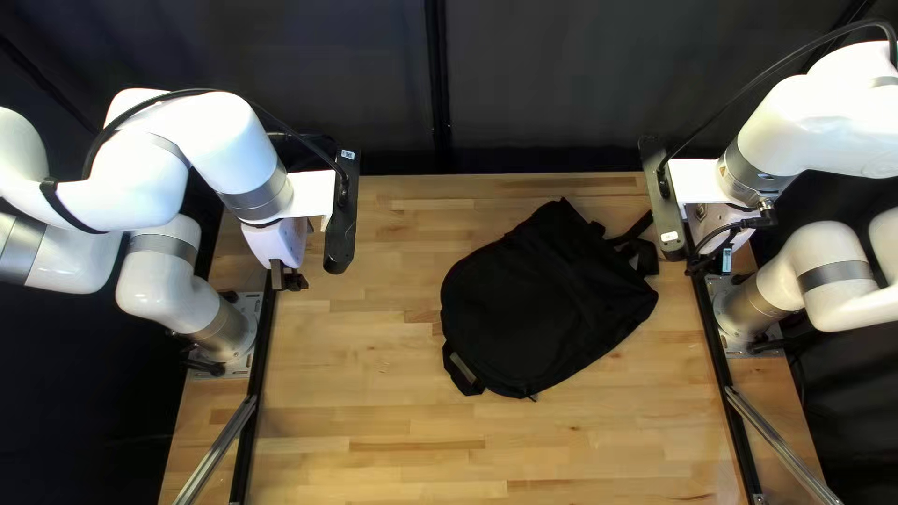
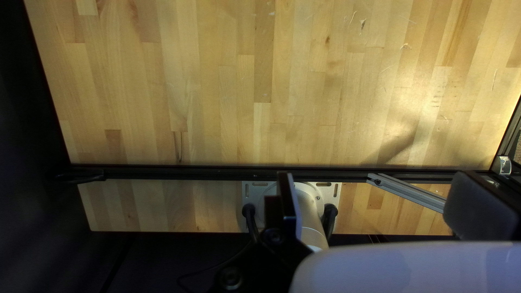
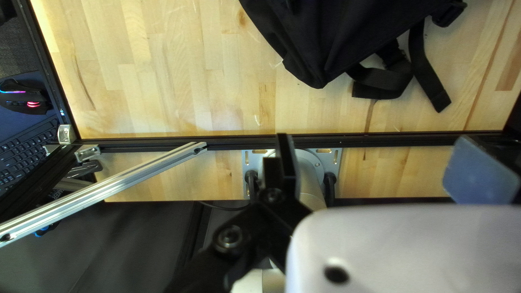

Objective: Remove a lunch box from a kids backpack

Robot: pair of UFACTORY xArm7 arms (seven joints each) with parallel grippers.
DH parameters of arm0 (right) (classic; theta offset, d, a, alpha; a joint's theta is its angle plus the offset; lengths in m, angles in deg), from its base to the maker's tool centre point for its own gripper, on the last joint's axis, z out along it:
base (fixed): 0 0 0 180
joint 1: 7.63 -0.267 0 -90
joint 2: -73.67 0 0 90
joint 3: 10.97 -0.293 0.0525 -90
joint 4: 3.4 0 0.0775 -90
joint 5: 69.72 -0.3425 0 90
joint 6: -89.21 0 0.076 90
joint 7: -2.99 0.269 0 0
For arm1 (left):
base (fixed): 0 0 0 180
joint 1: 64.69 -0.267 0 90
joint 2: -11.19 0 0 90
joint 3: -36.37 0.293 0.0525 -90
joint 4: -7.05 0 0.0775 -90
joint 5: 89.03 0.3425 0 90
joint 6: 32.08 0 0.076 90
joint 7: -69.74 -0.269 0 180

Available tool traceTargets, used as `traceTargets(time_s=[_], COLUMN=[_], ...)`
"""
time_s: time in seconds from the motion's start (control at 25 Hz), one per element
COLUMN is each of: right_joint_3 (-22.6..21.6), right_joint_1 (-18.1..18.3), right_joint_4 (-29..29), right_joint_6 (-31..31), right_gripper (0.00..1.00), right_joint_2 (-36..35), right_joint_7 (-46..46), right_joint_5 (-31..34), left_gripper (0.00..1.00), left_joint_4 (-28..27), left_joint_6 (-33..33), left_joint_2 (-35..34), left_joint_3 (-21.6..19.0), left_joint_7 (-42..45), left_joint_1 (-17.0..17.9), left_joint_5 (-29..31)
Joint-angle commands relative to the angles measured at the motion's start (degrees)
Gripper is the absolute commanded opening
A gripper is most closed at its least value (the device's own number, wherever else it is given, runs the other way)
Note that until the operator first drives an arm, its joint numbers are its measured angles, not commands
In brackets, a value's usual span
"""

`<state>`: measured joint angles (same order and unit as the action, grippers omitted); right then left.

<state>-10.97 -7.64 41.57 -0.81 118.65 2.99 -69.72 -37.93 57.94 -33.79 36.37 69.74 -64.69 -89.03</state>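
Black backpack (image 1: 547, 299) on the table (image 1: 374, 411), its inside hidden.
Left claw (image 1: 294, 266) and right claw (image 1: 718, 254) stand wide open, gripping nothing.

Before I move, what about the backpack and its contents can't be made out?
- Contents: the cloth of the backpack hides them in the top left view; no lunch box shows.
- Zipper line: too small, black on black, in the top left view.
- Underside: hidden against the tabletop, top left view.
- Far part of the backpack: cut off by the edge of the right wrist view.
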Motion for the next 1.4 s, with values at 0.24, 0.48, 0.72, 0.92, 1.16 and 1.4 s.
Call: traceTargets(time_s=[0.24, 0.48, 0.72, 0.92, 1.16, 1.4], right_joint_3=[0.0, 0.0, 0.0, 0.0, 0.0, 0.0], right_joint_1=[0.0, 0.0, 0.0, 0.0, 0.0, 0.0], right_joint_4=[0.0, 0.0, 0.0, 0.0, 0.0, 0.0], right_joint_6=[0.0, 0.0, 0.0, 0.0, 0.0, 0.0], right_gripper=[1.0, 1.0, 1.0, 1.0, 1.0, 1.0], right_joint_2=[0.0, 0.0, 0.0, 0.0, 0.0, 0.0], right_joint_7=[0.0, 0.0, 0.0, 0.0, 0.0, 0.0], right_joint_5=[0.0, 0.0, 0.0, 0.0, 0.0, 0.0], left_gripper=[1.0, 1.0, 1.0, 1.0, 1.0, 1.0], left_joint_4=[0.0, -0.62, -7.92, -17.75, -22.61, -19.67], left_joint_6=[0.0, -3.65, -11.56, -11.44, -17.29, -24.74], left_joint_2=[0.0, 4.07, 24.9, 40.47, 52.2, 51.92], left_joint_3=[0.0, -6.54, -21.38, -27.11, -28.41, -27.77], left_joint_7=[0.0, 6.29, 22.86, 31.88, 32.82, 29.3], left_joint_1=[0.0, 0.89, 2.24, 3.93, 7.0, 6.28], left_joint_5=[0.0, -0.37, 3.48, 11.81, 22.73, 28.34])
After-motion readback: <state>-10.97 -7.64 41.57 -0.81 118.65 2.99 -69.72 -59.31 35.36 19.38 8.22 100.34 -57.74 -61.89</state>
